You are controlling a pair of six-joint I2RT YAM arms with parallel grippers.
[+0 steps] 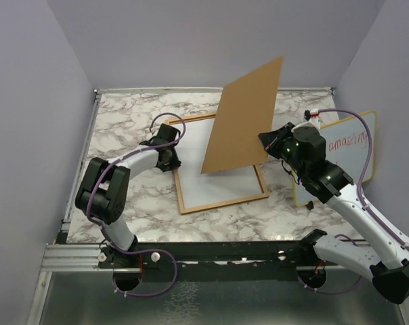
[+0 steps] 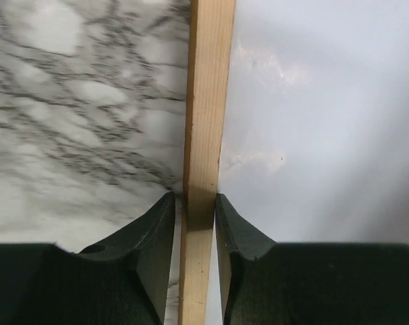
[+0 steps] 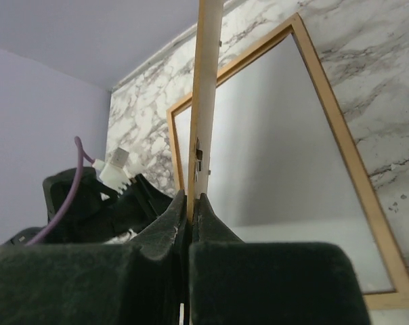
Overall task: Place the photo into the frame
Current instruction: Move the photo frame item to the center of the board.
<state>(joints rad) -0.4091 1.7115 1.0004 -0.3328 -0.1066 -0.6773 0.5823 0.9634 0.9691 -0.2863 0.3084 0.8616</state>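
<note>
The frame's thin wooden rim (image 1: pixel 225 203) lies flat on the marble table around a pale white inner face. My left gripper (image 1: pixel 170 157) is part open around the rim's left side; in the left wrist view the wooden rim (image 2: pixel 206 101) runs between my fingertips, with the gripper (image 2: pixel 195 203) not yet closed on it. My right gripper (image 1: pixel 267 143) is shut on the right edge of the brown back board (image 1: pixel 245 118) and holds it raised and steeply tilted over the frame. The right wrist view shows the board's edge (image 3: pixel 206 81) rising from my gripper (image 3: pixel 191 200), with the rim (image 3: pixel 333 115) behind. The photo is out of view.
A yellow-rimmed whiteboard (image 1: pixel 347 152) with red handwriting lies at the table's right edge, under my right arm. Purple walls close in the table on the left, back and right. Marble table surface (image 1: pixel 123 115) shows around the frame.
</note>
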